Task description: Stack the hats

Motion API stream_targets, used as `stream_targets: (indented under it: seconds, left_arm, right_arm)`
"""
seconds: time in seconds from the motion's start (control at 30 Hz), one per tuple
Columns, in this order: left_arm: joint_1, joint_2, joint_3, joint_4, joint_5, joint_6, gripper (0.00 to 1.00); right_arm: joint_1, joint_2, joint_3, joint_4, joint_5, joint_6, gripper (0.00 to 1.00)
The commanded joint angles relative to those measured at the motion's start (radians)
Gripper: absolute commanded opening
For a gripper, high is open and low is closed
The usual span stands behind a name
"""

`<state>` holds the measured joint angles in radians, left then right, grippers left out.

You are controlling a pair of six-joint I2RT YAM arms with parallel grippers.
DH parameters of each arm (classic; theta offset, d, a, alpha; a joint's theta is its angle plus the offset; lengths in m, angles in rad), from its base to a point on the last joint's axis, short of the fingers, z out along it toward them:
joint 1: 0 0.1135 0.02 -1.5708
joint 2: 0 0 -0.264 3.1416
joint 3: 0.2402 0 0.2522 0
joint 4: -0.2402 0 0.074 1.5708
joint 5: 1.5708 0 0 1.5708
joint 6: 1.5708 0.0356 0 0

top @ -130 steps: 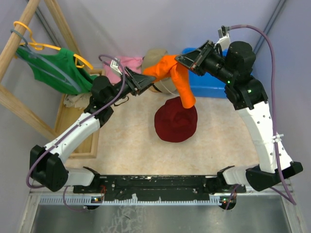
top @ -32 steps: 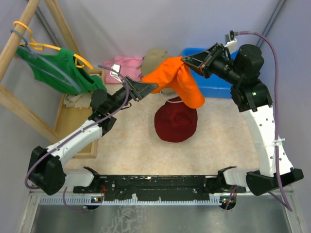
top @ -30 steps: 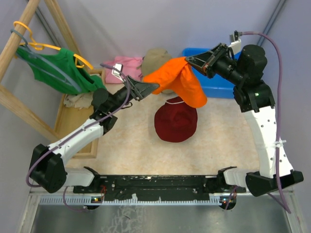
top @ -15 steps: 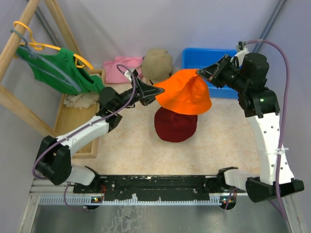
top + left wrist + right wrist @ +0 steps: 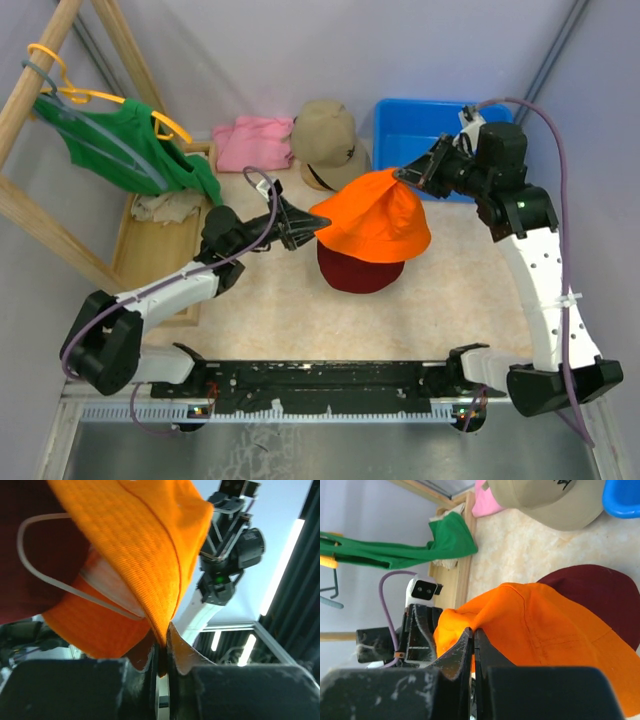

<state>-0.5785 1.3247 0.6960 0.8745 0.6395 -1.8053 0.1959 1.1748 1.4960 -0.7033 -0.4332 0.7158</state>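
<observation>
While the orange bucket hat (image 5: pixel 375 218) hangs stretched between both arms, no hat has been released onto another. At the far left, the green garment (image 5: pixel 130 140) on its hanger and the pink cloth (image 5: pixel 255 142) are not part of the job. The left claw (image 5: pixel 308 222) is clenched on the left edge of the hat's brim; the left wrist view shows the fabric pinched between its closed fingers (image 5: pixel 179 652). The hat is held open side down, directly over the dark red hat (image 5: pixel 345 278), which lies on the table (image 5: pixel 460 290) and shows only as a crescent below the near brim. Whether the two fabrics touch cannot be told from these views. Behind them, the tan cap (image 5: pixel 328 140) sits apart near the far edge, unstacked. The right claw (image 5: pixel 404 176) is clenched on the hat's crown, just in front of the blue bin (image 5: pixel 425 120). Judged progress: the first placement is close to complete. Outstanding steps: lower and release the orange hat, then add the tan cap.
</observation>
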Motion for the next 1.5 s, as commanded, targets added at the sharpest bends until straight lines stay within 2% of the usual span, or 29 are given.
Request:
stream_targets:
  seconds: [0.0,0.13,0.23,0.33,0.4,0.57,0.63,0.77,0.97,1.27,1.47]
  left_arm:
    - [0.033,-0.003,-0.053,-0.020,0.066,0.181,0.11]
    - [0.099,0.044,-0.080,-0.039,0.132,0.288,0.10]
    - [0.162,0.084,-0.107,-0.014,0.199,0.340,0.08]
    - [0.209,0.126,-0.116,0.010,0.261,0.368,0.07]
    - [0.217,0.160,-0.099,0.030,0.303,0.387,0.07]
    - [0.217,0.223,-0.068,0.073,0.374,0.401,0.06]
    - [0.216,0.230,-0.066,0.086,0.380,0.387,0.05]
    - [0.216,0.251,-0.050,0.085,0.407,0.382,0.05]
    - [0.216,0.273,-0.040,0.131,0.418,0.331,0.05]
    - [0.217,0.292,-0.027,0.163,0.427,0.289,0.04]
    - [0.217,0.303,-0.017,0.169,0.427,0.277,0.04]
  right_arm:
    - [0.057,0.014,-0.009,0.026,0.003,-0.064,0.00]
    - [0.107,0.011,-0.058,0.017,0.007,-0.076,0.02]
    - [0.109,-0.009,-0.076,-0.009,0.023,-0.102,0.18]
    - [0.108,-0.019,-0.034,-0.094,0.123,-0.190,0.46]
    - [0.102,-0.033,-0.006,-0.119,0.213,-0.229,0.54]
    - [0.055,-0.058,-0.003,-0.158,0.455,-0.307,0.62]
    - [-0.050,-0.061,-0.068,-0.148,0.360,-0.315,0.63]
    - [-0.237,-0.107,-0.292,-0.004,0.022,-0.250,0.65]
    - [-0.271,-0.136,-0.596,0.430,-0.311,-0.008,0.62]
    - [-0.297,-0.069,-0.755,0.821,-0.415,0.157,0.60]
    - [-0.301,-0.023,-0.789,0.891,-0.456,0.165,0.61]
